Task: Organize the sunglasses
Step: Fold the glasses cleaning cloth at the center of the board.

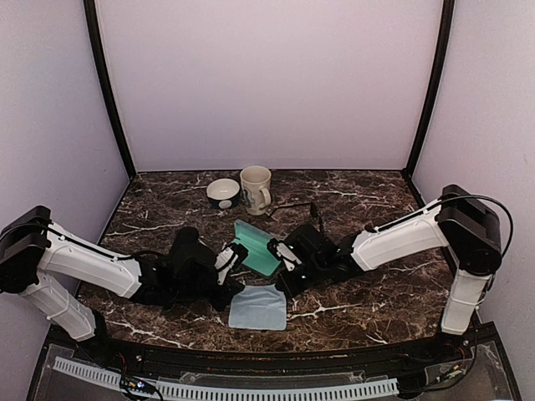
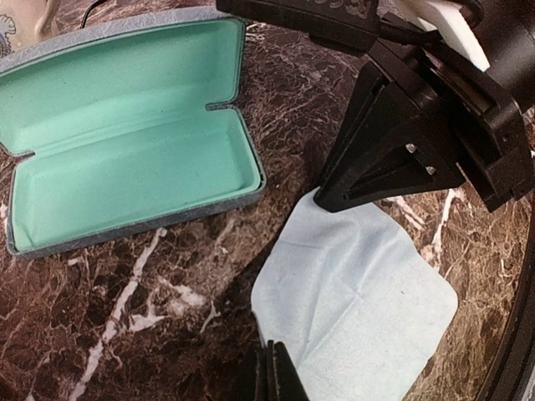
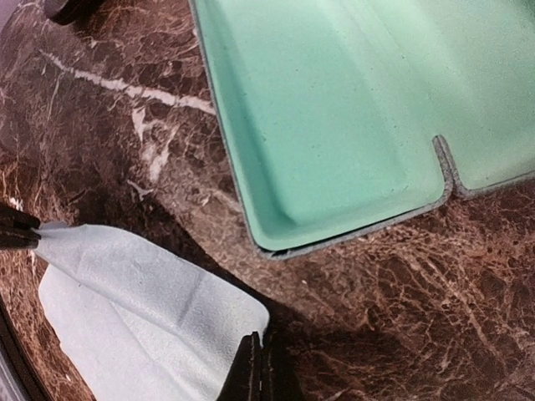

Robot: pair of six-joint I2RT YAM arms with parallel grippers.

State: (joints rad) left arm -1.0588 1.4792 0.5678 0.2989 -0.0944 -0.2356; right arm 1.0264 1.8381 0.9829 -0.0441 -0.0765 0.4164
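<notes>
The left pincer (image 2: pixel 272 376) and the right pincer (image 3: pixel 255 372) are each clenched on a corner of the pale blue cloth (image 2: pixel 359 292), and a thin dark shape, maybe the sunglasses (image 1: pixel 294 205), lies past them in the upper middle, just right of the mug (image 1: pixel 256 189), nearer the right pincer.

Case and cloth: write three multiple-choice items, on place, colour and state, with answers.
1. The cloth lies: A inside the case; B draped over its lid; C on the table, on the case's near side.
2. The lining is: A mint green; B red; C black.
3. The case is: A shut; B open, empty; C open, glasses inside.
C, it lies on marble between case and near edge; A, both wrist views show it; B, lid back, nothing inside.
</notes>
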